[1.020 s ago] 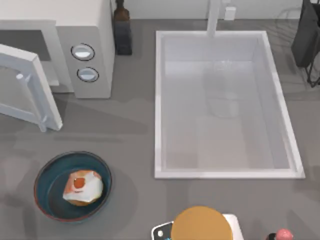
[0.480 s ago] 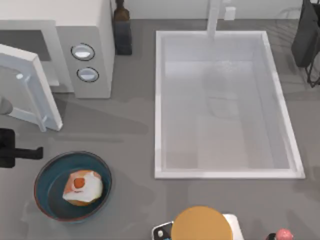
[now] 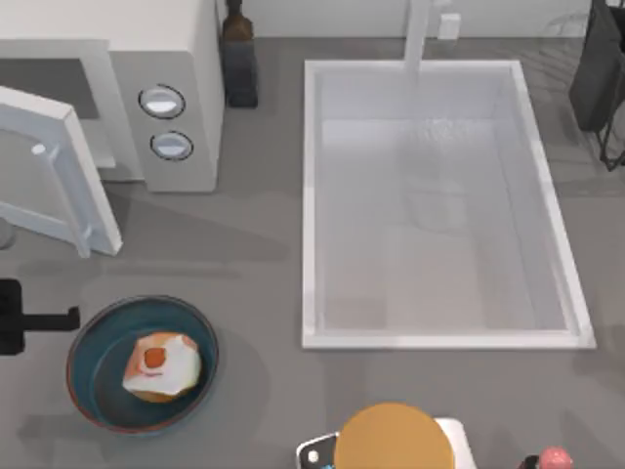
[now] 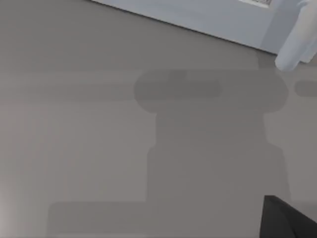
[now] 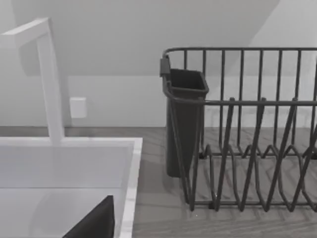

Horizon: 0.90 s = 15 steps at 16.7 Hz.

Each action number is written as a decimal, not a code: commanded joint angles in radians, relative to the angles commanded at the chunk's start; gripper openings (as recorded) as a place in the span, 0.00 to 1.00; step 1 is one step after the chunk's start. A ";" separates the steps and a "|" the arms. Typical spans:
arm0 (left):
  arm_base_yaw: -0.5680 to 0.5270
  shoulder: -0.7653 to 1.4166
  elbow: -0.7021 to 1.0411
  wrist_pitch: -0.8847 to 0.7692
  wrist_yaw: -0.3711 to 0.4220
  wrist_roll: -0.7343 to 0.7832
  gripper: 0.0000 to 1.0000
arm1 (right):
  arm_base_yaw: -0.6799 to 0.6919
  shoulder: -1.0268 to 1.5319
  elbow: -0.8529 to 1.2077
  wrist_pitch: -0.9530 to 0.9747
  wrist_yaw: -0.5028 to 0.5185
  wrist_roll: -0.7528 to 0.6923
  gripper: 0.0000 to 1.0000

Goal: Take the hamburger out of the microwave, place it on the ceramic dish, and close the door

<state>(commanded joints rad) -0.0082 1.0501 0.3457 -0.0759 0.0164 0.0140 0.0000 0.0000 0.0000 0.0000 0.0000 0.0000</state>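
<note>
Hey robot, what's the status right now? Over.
Left pincer at table's left edge, beside ceramic dish. Hamburger in dish. Microwave door open, not yet closed. Nothing blocking.

The hamburger (image 3: 161, 366) sits inside the blue-rimmed ceramic dish (image 3: 90, 344) at the worktop's front left. Behind it the white microwave (image 3: 186, 59) stands with its door (image 3: 54, 171) swung open.

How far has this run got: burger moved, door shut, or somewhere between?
Done: the hamburger sits in the ceramic dish, out of the microwave. In hand: the left claw is at the table's left edge, just left of the dish and in front of the door. Left: the door stands open and needs closing.
</note>
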 joint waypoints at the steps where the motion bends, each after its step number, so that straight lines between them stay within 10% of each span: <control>1: 0.000 0.013 0.009 0.007 0.000 0.000 0.00 | 0.000 0.000 0.000 0.000 0.000 0.000 1.00; 15: -0.008 0.510 0.298 0.212 -0.002 0.001 0.00 | 0.000 0.000 0.000 0.000 0.000 0.000 1.00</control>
<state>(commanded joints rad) -0.0166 1.5601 0.6434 0.1359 0.0144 0.0150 0.0000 0.0000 0.0000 0.0000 0.0000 0.0000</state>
